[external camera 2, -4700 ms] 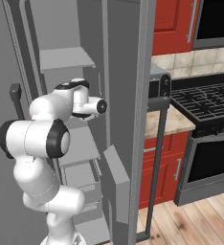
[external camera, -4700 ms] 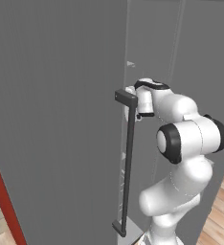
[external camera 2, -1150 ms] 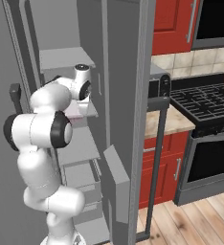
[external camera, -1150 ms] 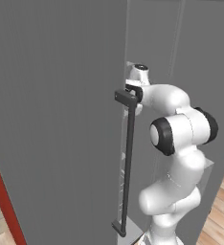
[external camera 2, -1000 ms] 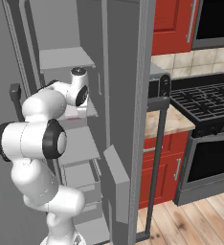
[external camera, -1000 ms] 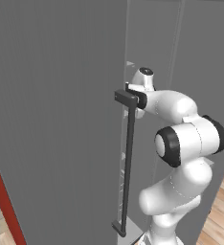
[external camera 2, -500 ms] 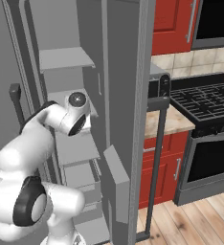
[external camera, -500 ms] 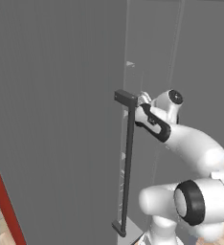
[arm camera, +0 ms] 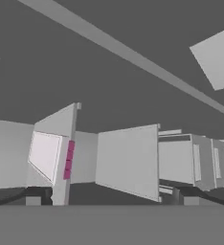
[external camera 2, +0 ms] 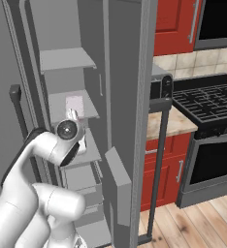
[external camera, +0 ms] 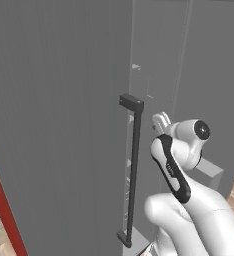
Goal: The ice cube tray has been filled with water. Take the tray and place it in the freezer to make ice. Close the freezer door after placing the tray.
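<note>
The ice cube tray (external camera 2: 75, 105) lies flat on a middle shelf inside the freezer (external camera 2: 67, 59); in the hand view the tray (arm camera: 43, 154) is a pale slab at the left with pink marks beside it. My gripper (external camera 2: 73, 117) is open and holds nothing, a short way in front of and below the tray; its pale fingers (external camera: 160, 120) peek out beside the left door's dark handle (external camera: 134, 170). In the hand view the gripper (arm camera: 109, 195) has its tips far apart. The freezer door (external camera 2: 135, 97) stands wide open, edge-on, its bar handle (external camera 2: 159, 155) facing right.
The shut left-hand grey door (external camera: 59, 125) stands close to the arm's left. Door bins (external camera 2: 116, 184) jut from the open door's inner side. A black stove (external camera 2: 207, 104), a counter corner (external camera 2: 169, 127) and red cupboards (external camera 2: 171, 24) lie to the right. Wooden floor runs below.
The arm has drawn back from the shelf and folded down toward the base, with the gripper staying open. The tray has stayed on the shelf.
</note>
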Motion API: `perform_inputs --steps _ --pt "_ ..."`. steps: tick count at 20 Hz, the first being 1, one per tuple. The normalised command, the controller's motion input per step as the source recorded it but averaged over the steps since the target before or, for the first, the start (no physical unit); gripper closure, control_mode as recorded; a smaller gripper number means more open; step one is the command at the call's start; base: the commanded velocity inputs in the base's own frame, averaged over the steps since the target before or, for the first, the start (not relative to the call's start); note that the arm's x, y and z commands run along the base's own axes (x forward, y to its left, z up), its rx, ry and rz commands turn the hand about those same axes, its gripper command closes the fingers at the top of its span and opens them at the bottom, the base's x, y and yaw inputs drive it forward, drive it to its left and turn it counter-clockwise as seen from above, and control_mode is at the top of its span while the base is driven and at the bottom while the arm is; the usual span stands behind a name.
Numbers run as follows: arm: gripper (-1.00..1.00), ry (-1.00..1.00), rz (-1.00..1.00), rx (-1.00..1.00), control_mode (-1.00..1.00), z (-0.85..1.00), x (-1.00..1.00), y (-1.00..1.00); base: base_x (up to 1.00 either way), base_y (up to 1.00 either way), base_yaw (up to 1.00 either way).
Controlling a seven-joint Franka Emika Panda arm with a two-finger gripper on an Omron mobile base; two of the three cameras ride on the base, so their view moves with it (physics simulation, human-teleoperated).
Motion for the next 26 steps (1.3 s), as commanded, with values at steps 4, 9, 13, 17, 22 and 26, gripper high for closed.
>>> perform_inputs --steps 4,9,13,17,22,26 --pt "-1.00 0.00 0.01 0.00 -1.00 0.14 -0.43 0.03 0.00 0.00 0.00" --pt "-1.00 -0.03 0.05 0.00 1.00 0.01 -0.32 0.00 -0.07 0.00 0.02" --pt "-1.00 0.00 0.00 0.00 1.00 0.00 0.00 0.00 -0.40 0.00 0.11" --pt "-1.00 0.00 0.00 0.00 1.00 0.00 0.00 0.00 -0.66 -0.16 0.06" --pt "-1.00 0.00 0.00 0.00 1.00 0.00 0.00 0.00 -0.58 -0.18 0.07" --pt "-1.00 0.00 0.00 0.00 1.00 0.00 0.00 0.00 -0.35 -0.14 0.14"
